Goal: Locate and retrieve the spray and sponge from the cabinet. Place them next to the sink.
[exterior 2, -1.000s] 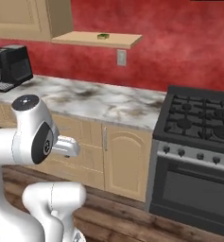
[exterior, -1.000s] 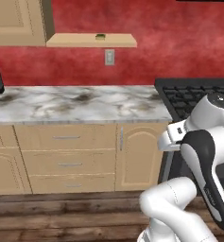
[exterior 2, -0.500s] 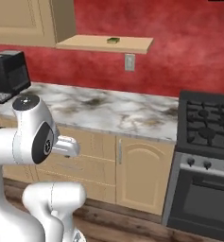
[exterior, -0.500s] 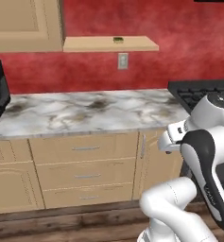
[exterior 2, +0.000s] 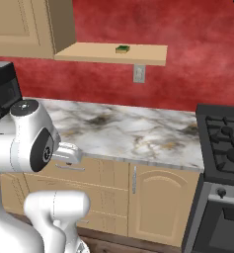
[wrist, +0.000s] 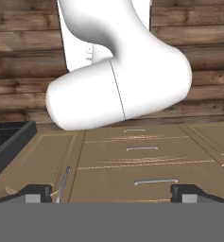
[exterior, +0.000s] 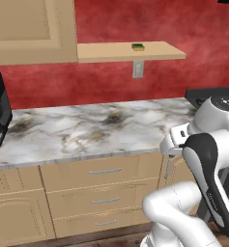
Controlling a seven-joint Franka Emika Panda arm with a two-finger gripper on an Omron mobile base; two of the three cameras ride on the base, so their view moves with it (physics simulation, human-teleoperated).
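- Our gripper point(wrist: 111, 194) hangs low in front of the drawers point(wrist: 142, 163), its two tips spread wide with nothing between them
- It points at the base cabinets and floor, well away from anything we need to take
- The sponge point(exterior: 138, 47) lies flat on the shelf point(exterior: 159, 50) that juts from the side of the cabinet point(exterior: 31, 31), high above the counter point(exterior: 87, 130); from the right base view it sits near the middle of the board point(exterior 2: 122, 49)
- We judge the sponge light and soft: it will squash under the tips, so a gentle pinch across its short sides should do, low enough to catch both the green top and the yellow layer
- It is thin, so we expect to come in from the front edge of the shelf, tips level with the board
- We cannot see the spray from here; we guess it stands behind the closed door
- The sink is not before us either
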